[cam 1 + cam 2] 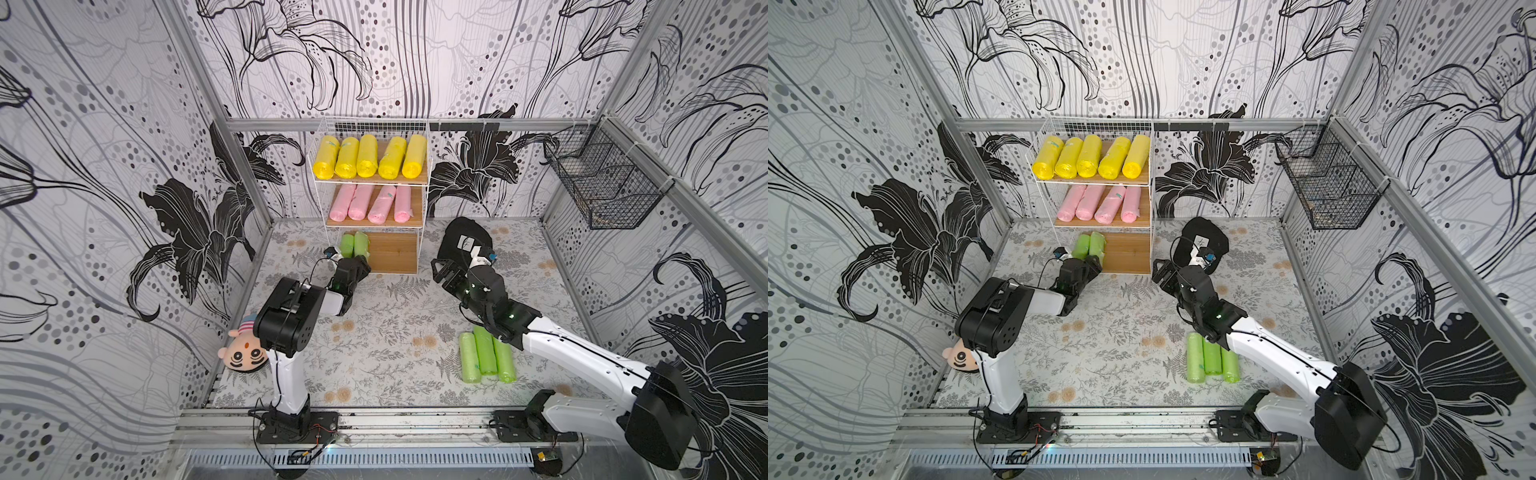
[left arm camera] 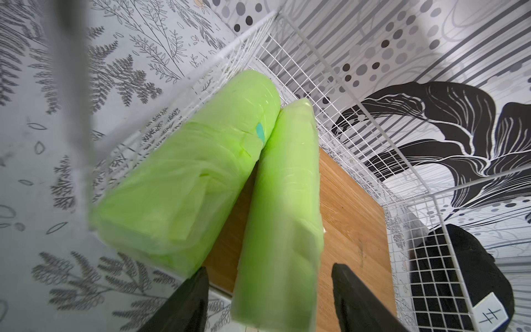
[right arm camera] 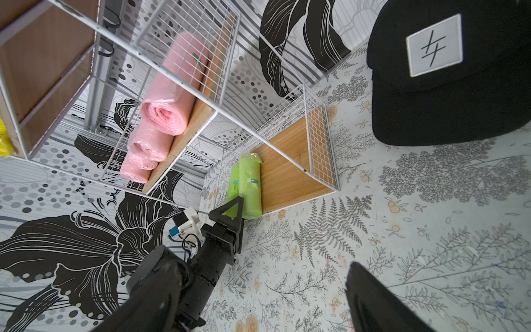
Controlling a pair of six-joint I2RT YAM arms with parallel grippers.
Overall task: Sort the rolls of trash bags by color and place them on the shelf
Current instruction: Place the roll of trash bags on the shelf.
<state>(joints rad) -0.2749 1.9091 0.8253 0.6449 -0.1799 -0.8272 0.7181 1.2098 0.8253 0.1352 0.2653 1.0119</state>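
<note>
The shelf (image 1: 424,199) stands at the back. Its top board holds several yellow rolls (image 1: 368,158) and its middle board several pink rolls (image 1: 370,203). Two green rolls (image 1: 353,245) lie side by side at the left of the bottom board (image 2: 350,207). My left gripper (image 2: 270,299) is open around the near end of the right-hand green roll (image 2: 281,215), with a gap on each side. Three more green rolls (image 1: 486,357) lie on the floor under my right arm. My right gripper (image 1: 440,270) hangs open and empty above the floor, right of the shelf.
A black cap (image 1: 465,243) lies on the floor right of the shelf, just behind the right gripper. A plush doll head (image 1: 245,353) sits at the left wall by the left arm's base. A black wire basket (image 1: 602,187) hangs on the right wall.
</note>
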